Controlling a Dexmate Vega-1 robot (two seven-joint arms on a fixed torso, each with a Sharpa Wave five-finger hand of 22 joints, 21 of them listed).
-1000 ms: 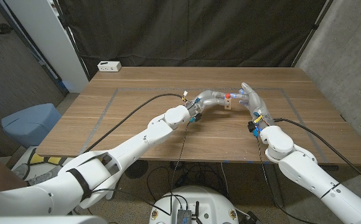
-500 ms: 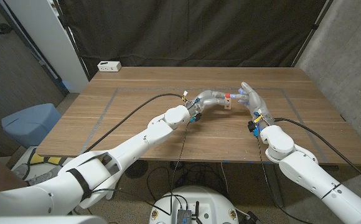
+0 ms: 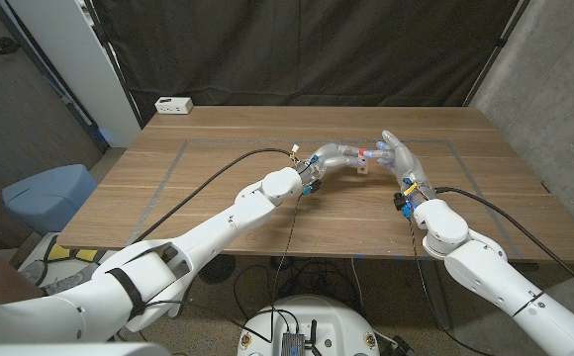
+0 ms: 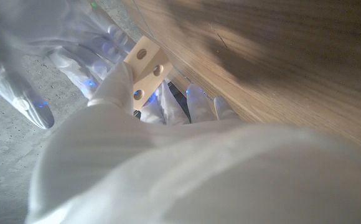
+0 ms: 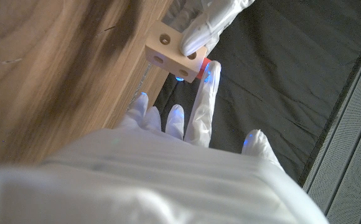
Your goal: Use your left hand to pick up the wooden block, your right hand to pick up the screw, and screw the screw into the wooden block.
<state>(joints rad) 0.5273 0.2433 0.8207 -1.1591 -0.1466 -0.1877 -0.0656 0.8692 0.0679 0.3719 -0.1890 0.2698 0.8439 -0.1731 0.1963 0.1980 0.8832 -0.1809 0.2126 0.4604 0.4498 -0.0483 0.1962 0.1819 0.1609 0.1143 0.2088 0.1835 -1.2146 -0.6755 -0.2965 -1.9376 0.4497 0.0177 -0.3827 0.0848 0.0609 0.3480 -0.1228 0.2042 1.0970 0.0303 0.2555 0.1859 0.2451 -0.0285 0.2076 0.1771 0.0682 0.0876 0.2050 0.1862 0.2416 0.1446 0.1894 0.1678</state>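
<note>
Left hand point(image 3: 334, 155) holds wooden block point(image 5: 175, 56); fingers point(image 5: 204, 93) hide most of red screw point(image 5: 210, 63).

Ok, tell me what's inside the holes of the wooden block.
The block, held by the left hand, shows round holes that look dark and empty. A red piece, probably the screw, sits at one face by the right hand's finger; whether it enters a hole is covered.

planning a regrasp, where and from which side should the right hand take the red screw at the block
Take the red screw by its exposed head, from the right hand's own side. The left hand covers the wooden block's other side.
</note>
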